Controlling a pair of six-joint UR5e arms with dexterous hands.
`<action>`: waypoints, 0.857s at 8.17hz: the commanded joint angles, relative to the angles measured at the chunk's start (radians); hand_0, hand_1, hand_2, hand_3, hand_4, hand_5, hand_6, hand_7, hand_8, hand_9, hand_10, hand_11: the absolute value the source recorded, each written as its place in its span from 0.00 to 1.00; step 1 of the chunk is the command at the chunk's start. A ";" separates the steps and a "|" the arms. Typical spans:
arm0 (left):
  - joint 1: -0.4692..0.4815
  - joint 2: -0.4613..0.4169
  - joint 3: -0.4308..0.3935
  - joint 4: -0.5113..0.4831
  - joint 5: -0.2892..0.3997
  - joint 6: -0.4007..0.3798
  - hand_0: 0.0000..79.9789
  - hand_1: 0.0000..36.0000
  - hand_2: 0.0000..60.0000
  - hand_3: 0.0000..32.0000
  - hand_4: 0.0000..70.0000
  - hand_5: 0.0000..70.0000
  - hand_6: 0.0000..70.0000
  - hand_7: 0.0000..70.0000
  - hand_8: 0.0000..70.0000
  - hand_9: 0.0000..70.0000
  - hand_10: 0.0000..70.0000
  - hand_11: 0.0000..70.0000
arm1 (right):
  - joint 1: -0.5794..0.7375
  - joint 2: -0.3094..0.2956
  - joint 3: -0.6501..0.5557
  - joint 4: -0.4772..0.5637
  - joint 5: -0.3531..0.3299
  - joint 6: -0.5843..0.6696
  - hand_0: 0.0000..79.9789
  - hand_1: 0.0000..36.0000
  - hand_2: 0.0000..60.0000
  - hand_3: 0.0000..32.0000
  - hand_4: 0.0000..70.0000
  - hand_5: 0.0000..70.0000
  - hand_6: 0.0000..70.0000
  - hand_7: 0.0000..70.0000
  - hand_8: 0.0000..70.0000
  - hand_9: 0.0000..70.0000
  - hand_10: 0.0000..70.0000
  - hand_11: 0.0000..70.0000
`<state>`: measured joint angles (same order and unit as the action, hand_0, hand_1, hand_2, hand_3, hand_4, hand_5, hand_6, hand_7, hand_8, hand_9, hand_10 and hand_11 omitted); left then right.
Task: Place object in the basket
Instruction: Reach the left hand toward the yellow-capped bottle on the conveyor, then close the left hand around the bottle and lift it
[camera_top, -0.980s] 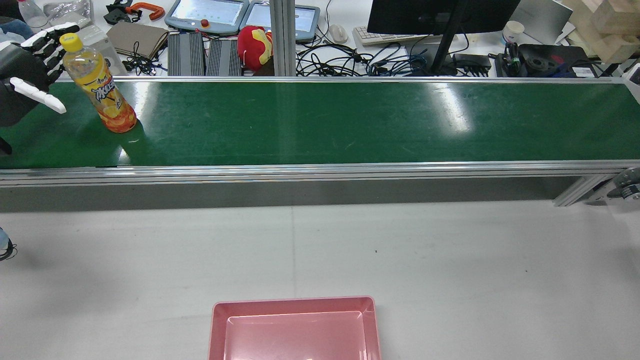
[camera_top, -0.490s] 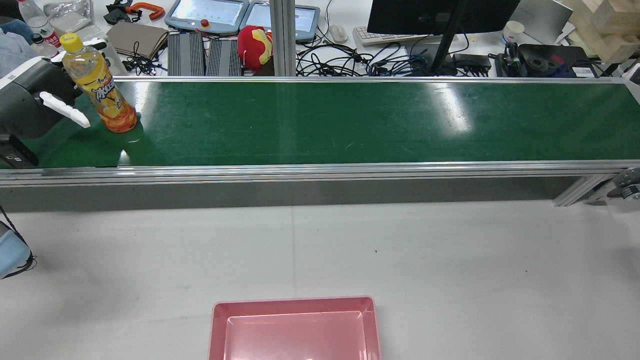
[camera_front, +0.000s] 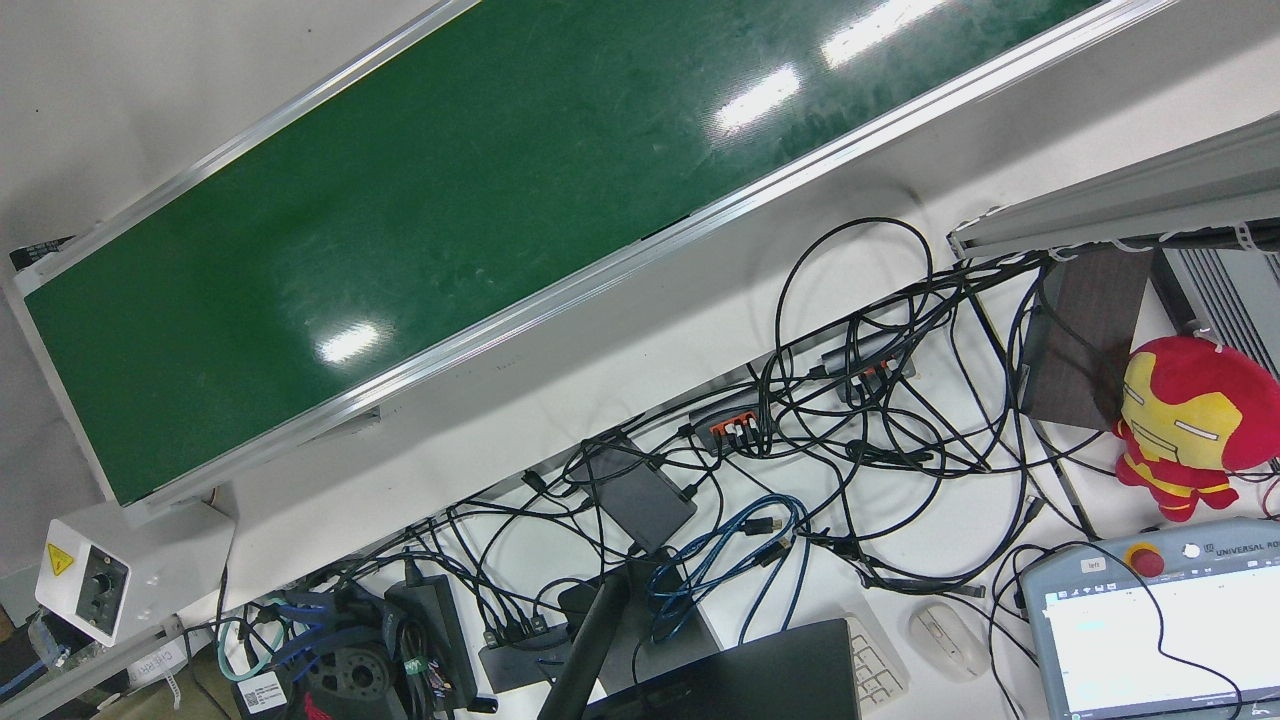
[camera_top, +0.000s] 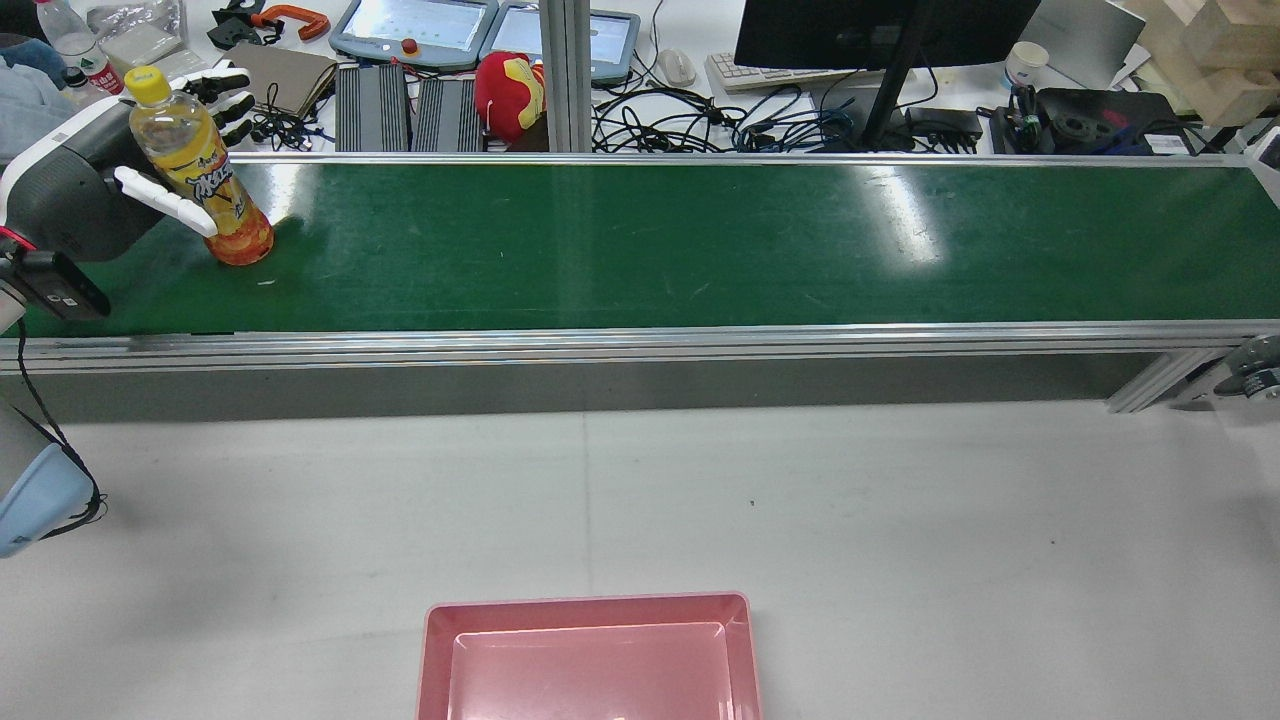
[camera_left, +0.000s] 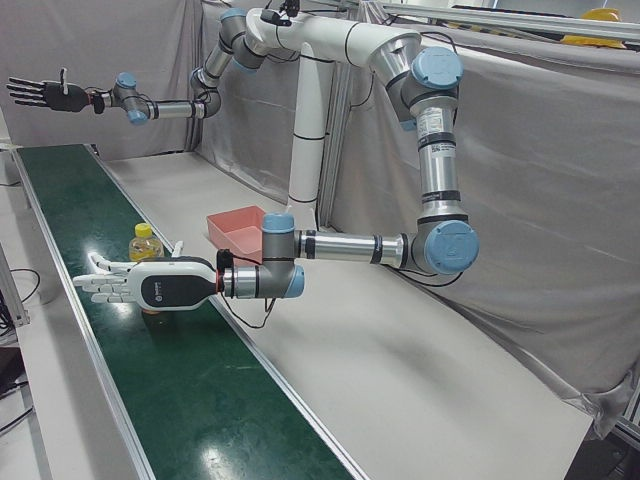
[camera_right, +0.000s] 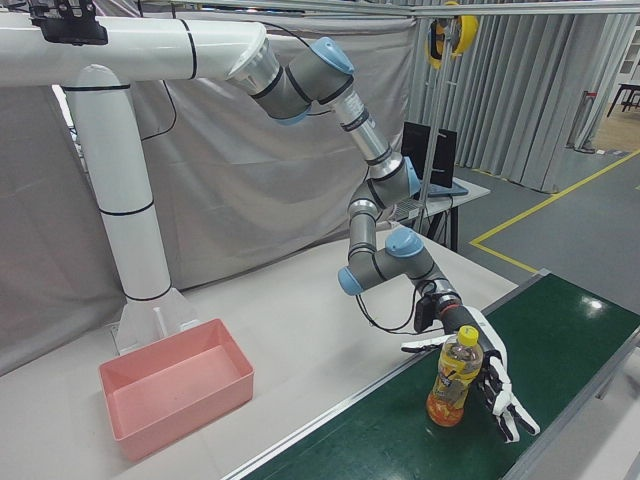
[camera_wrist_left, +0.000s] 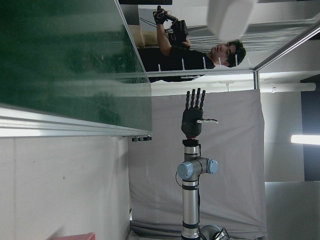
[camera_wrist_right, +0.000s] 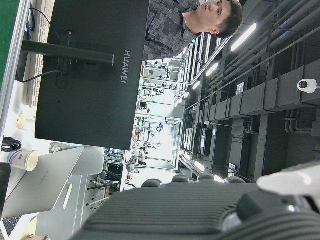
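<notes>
An orange-drink bottle (camera_top: 196, 172) with a yellow cap stands upright at the far left of the green conveyor belt (camera_top: 640, 245). My left hand (camera_top: 75, 195) is open beside it, with the thumb in front of the bottle and the fingers (camera_top: 226, 95) behind it. The right-front view shows the bottle (camera_right: 452, 380) against the open palm of that hand (camera_right: 487, 378). It is not clear whether they touch. The pink basket (camera_top: 590, 612) sits empty at the near table edge. My right hand (camera_left: 45, 93) is open, raised high over the far belt end.
Beyond the belt lies a cluttered desk with cables (camera_top: 700, 125), teach pendants (camera_top: 415, 30), a monitor (camera_top: 880, 30) and a red plush toy (camera_top: 508, 92). The grey table (camera_top: 900, 520) lies between the belt and the basket. The belt has raised aluminium rails (camera_top: 640, 342).
My left hand has moved right along the belt to the bottle. Its thumb and fingers now stand on either side of it. The bottle has not moved.
</notes>
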<state>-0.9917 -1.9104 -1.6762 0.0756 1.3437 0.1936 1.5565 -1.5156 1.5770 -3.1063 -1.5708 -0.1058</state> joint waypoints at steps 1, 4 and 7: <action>0.001 -0.038 -0.003 0.076 -0.001 -0.014 0.63 1.00 1.00 0.00 0.70 1.00 0.15 0.19 0.36 0.48 0.38 0.58 | 0.000 0.000 0.002 0.000 0.000 0.000 0.00 0.00 0.00 0.00 0.00 0.00 0.00 0.00 0.00 0.00 0.00 0.00; 0.005 -0.035 -0.060 0.091 0.011 -0.016 1.00 1.00 1.00 0.00 1.00 1.00 1.00 1.00 1.00 1.00 1.00 1.00 | 0.000 0.000 0.002 0.000 -0.001 0.000 0.00 0.00 0.00 0.00 0.00 0.00 0.00 0.00 0.00 0.00 0.00 0.00; 0.135 -0.032 -0.378 0.293 0.038 0.004 1.00 1.00 1.00 0.00 1.00 1.00 1.00 1.00 1.00 1.00 0.91 1.00 | 0.000 0.000 0.003 0.000 0.000 0.000 0.00 0.00 0.00 0.00 0.00 0.00 0.00 0.00 0.00 0.00 0.00 0.00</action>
<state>-0.9464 -1.9390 -1.8489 0.2350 1.3598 0.1840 1.5563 -1.5156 1.5795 -3.1063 -1.5712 -0.1058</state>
